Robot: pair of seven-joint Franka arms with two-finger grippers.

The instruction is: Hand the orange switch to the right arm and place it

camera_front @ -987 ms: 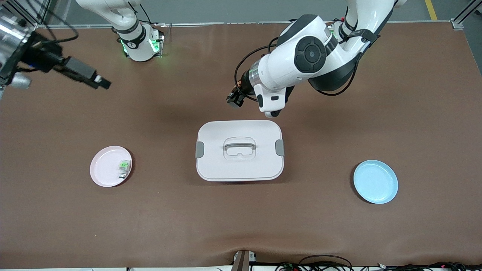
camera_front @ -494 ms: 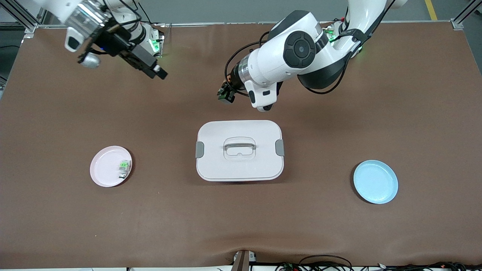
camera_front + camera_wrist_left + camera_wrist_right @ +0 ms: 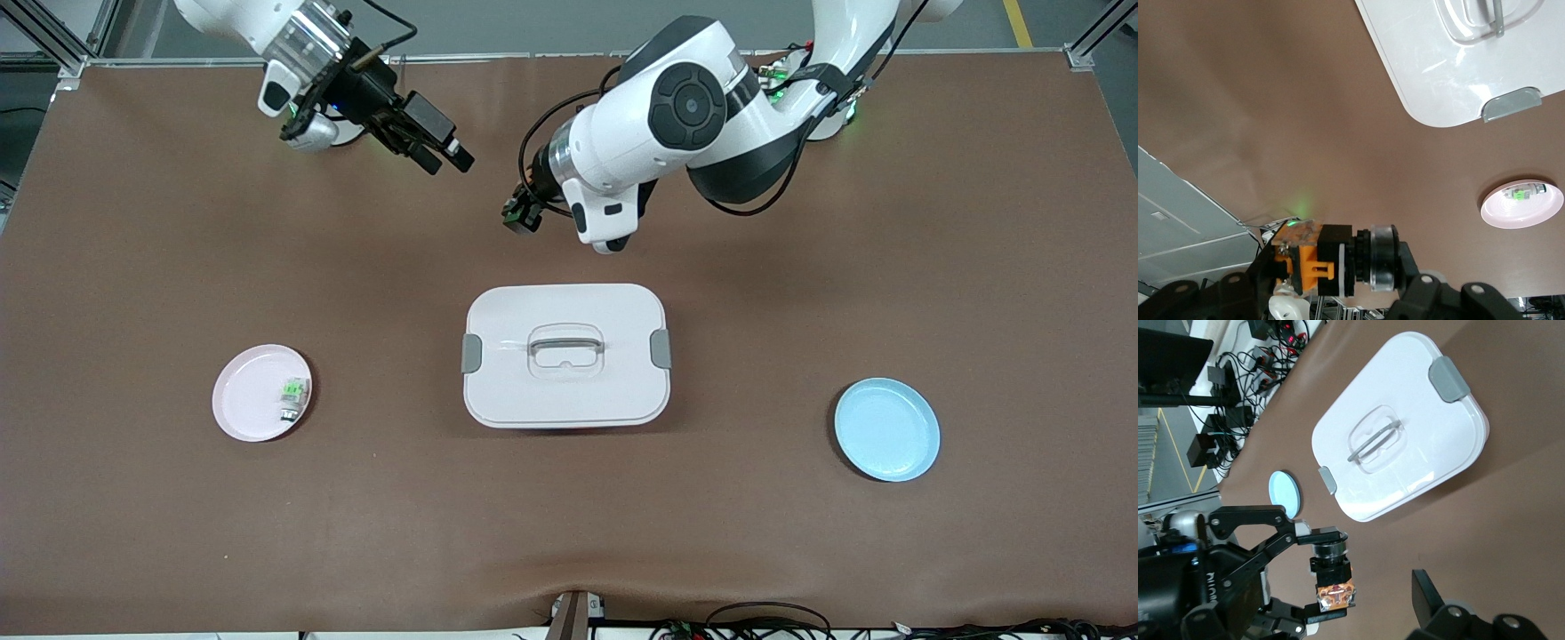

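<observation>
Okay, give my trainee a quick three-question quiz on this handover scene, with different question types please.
1. True or false: the left pincer grips the orange switch.
2. Multiple choice: the green switch lies on A) the blue plate, B) the pink plate, C) the white box.
3. Fill in: the right pincer, fingers apart, is up over the ____.

Key: 1 true. 2 B. 3 table.

Two plates point(image 3: 254, 404) point(image 3: 887, 429), two switches point(image 3: 293, 397) point(image 3: 1331, 267), one white box point(image 3: 565, 356).
</observation>
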